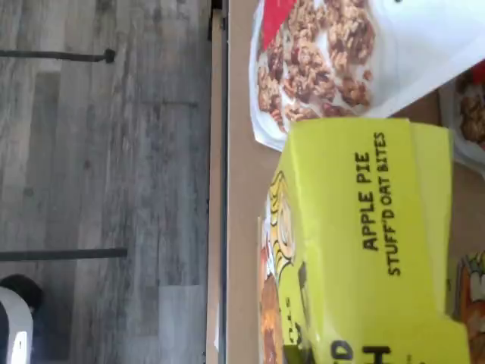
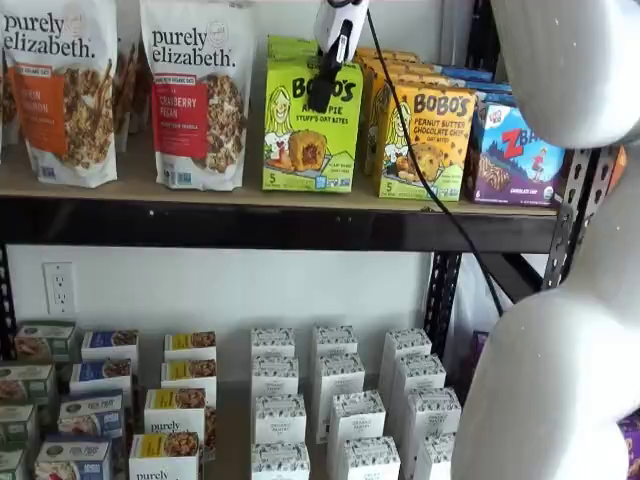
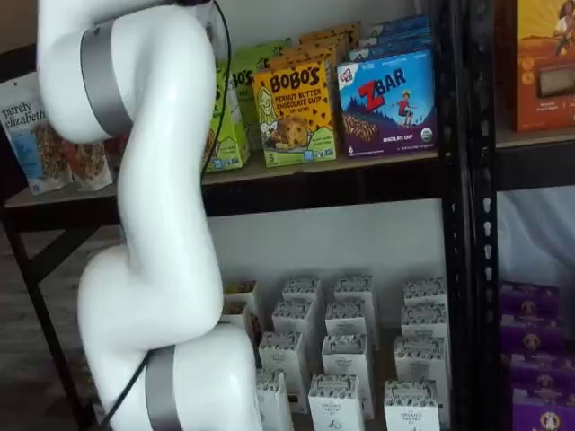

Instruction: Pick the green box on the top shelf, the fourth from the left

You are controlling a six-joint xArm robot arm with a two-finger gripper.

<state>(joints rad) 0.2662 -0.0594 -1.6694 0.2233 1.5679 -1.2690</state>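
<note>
The green box [image 2: 300, 150] stands upright on the top shelf [image 2: 100, 185], a tan board with a black front beam. It sits between a granola bag and a yellow-orange Bobo's box. My gripper [image 2: 320, 98] hangs from above, right in front of the box's upper face, over its lettering. Its black fingers show as one dark shape with no plain gap. The wrist view shows the box [image 1: 364, 243] close up, with "Apple Pie Stuff'd Oat Bites" readable. In a shelf view the box [image 3: 229, 117] is mostly hidden behind my arm.
A cranberry granola bag [image 2: 195, 95] stands left of the green box, and a peanut butter Bobo's box [image 2: 425, 140] and a blue Zbar box [image 2: 515, 155] to its right. Small white cartons [image 2: 335, 400] fill the lower level. A black upright [image 3: 458, 180] stands at the right.
</note>
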